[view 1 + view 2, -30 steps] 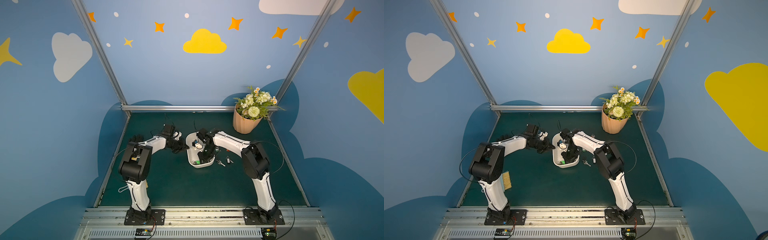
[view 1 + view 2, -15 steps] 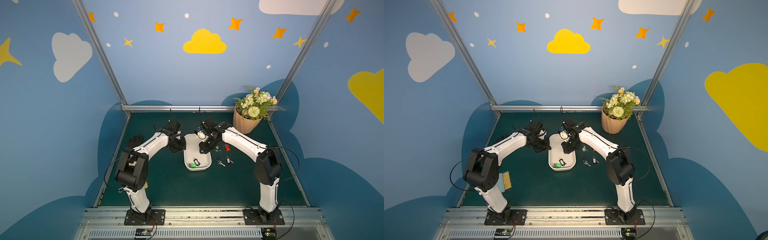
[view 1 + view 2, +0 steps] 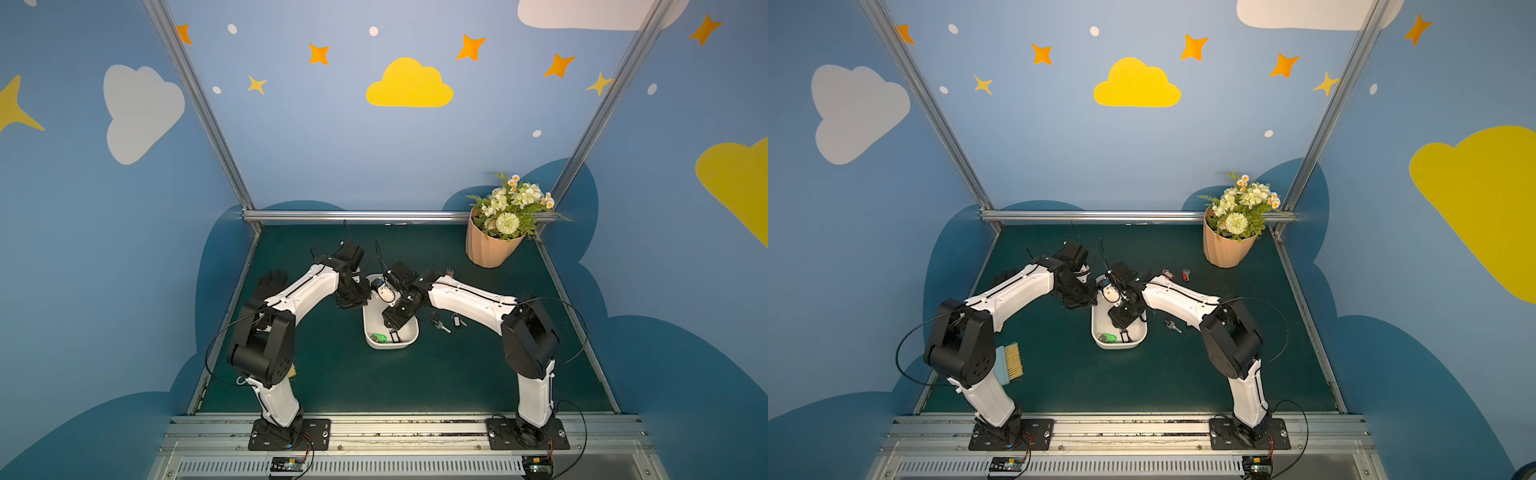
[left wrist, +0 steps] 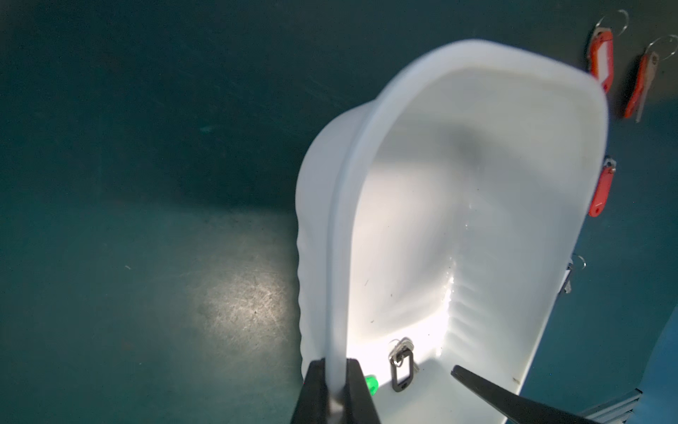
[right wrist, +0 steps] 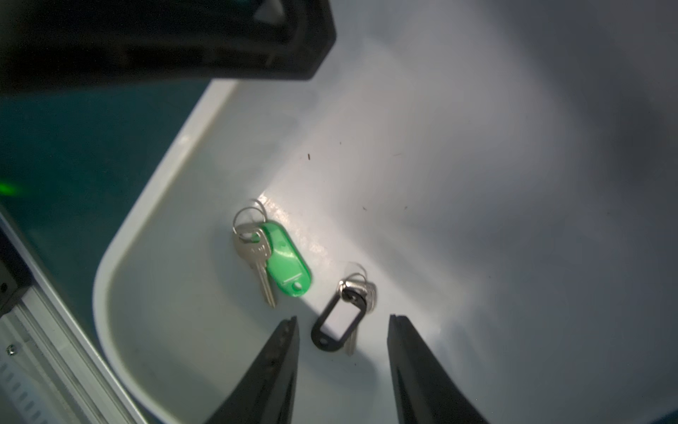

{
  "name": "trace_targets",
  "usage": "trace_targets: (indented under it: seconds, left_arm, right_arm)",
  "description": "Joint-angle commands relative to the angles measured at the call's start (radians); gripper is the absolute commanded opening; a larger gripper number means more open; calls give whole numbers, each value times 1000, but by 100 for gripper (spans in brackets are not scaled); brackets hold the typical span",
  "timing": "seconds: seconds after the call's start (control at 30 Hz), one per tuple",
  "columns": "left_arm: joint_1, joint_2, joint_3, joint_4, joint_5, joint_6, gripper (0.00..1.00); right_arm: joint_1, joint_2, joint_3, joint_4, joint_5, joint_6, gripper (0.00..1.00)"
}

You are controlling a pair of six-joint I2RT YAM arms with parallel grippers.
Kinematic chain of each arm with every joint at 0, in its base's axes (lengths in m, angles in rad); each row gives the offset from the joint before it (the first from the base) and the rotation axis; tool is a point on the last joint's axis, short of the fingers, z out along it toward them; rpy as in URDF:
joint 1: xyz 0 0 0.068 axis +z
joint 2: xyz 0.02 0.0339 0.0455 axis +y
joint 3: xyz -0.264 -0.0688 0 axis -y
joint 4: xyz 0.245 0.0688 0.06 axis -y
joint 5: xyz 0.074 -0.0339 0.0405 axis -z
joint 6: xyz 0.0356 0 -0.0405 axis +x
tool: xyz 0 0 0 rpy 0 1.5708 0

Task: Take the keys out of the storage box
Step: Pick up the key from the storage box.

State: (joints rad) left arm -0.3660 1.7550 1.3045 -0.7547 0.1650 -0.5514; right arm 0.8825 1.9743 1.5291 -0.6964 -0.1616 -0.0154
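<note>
Swinging back from the right, the right claw (image 5: 343,318) is lowering into the near end of the box (image 5: 161,176), jaws half-wide astride the black-tag key (image 5: 345,312), seemingly lengthwise between them; left claw (image 4: 334,370) is pinching the rim.

The right gripper (image 3: 1123,331) points into the storage box (image 3: 1119,346) beside a green-tagged key (image 3: 1108,337).

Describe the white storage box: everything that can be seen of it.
The storage box is a shallow, open-topped white tub of smooth plastic, rectangular with rounded corners and a rolled rim. It sits on the green mat between the two arms. The left gripper is shut on its rim, and the open right gripper reaches inside. On its floor, near one end, lie a green-tagged key and a black-tagged key.
</note>
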Motion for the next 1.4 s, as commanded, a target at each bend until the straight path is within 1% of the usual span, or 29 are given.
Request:
trace_targets:
  seconds: [0.0,0.17,0.43,0.6,0.63,0.77,0.83,0.97,1.0,1.07,1.13,1.23,1.37]
  left_arm:
    - [0,15,-13,12,48,-28,3]
    - [-1,16,-26,23,49,-38,3]
    - [2,20,-48,43,57,-49,3]
    - [4,20,-54,43,55,-47,3]
    - [3,19,-54,44,56,-47,3]
    - [4,20,-54,46,60,-42,3]
    - [5,20,-54,46,62,-40,3]
    - [6,19,-54,48,62,-36,3]
    - [4,17,-56,49,62,-35,3]
    - [6,19,-57,55,62,-32,3]
    - [6,21,-59,64,98,-29,3]
    - [4,23,-62,71,108,-29,3]
    - [4,25,-61,72,110,-27,3]
  right_arm:
    - [13,24,-39,59,-7,1,46]
    - [19,15,-69,55,37,3,48]
    - [50,16,-116,17,77,-43,51]
    - [59,13,-139,0,93,-49,51]
    - [61,17,-141,-3,104,-53,49]
    - [62,54,-130,-17,162,-56,37]
    - [62,66,-123,-18,169,-58,32]
    - [59,74,-109,-20,183,-52,10]
    - [57,72,-105,-17,182,-47,6]
    - [46,70,-91,-10,176,-34,0]
    - [28,66,-78,5,161,-18,0]
    - [-6,62,-58,29,140,-2,0]
    - [-37,62,-20,32,117,-14,0]
